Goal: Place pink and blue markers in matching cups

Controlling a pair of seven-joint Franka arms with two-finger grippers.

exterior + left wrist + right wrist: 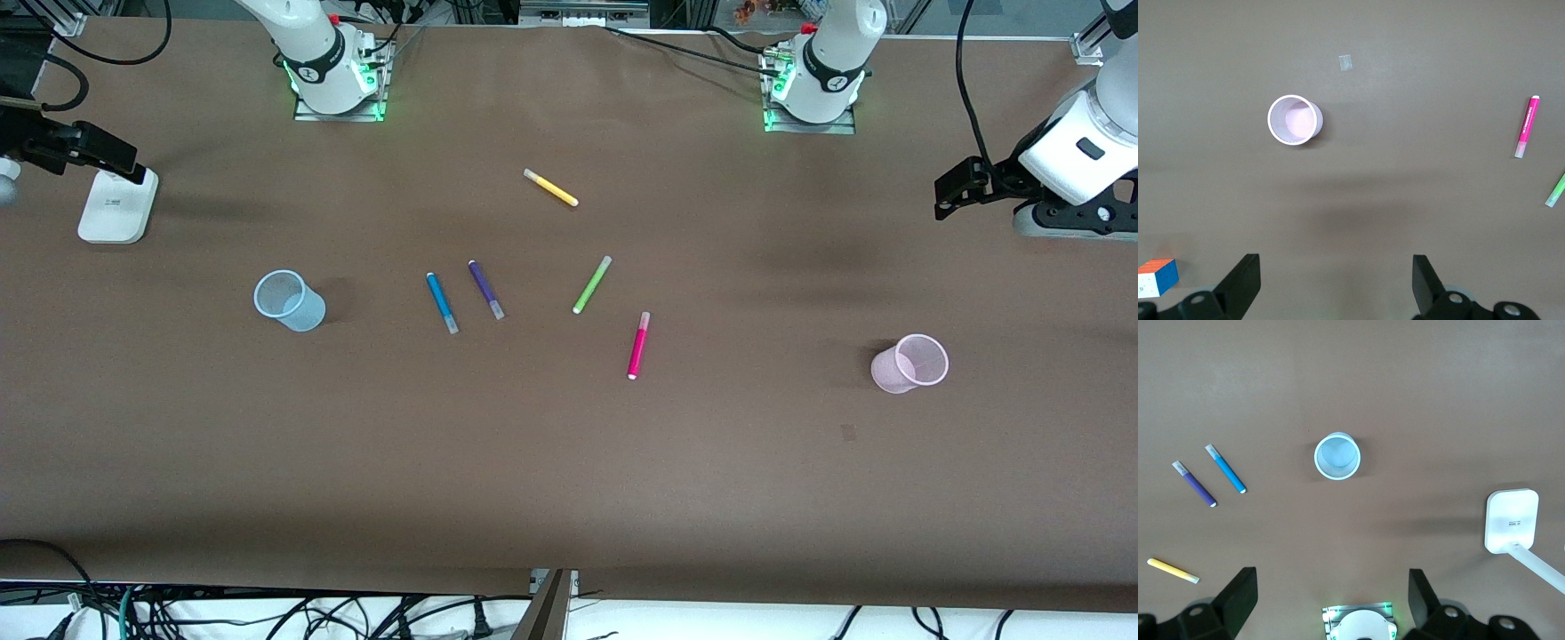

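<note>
The pink marker point(638, 345) lies flat mid-table and also shows in the left wrist view point(1527, 127). The blue marker point(442, 302) lies flat nearer the right arm's end, beside a purple pen, and also shows in the right wrist view point(1225, 469). The pale blue cup point(289, 300) stands upright and empty toward the right arm's end point(1337, 456). The pale pink cup point(910, 363) stands upright and empty toward the left arm's end point(1294, 120). My left gripper point(1335, 263) is open and empty, high over bare table. My right gripper point(1331, 577) is open and empty, high over the table by its base.
A purple pen point(485, 289), a lime-green pen point(592, 284) and a yellow pen point(551, 188) lie among the markers. A white stand point(117, 204) sits at the right arm's end. A colour cube point(1157, 277) shows in the left wrist view. Brown table point(569, 480).
</note>
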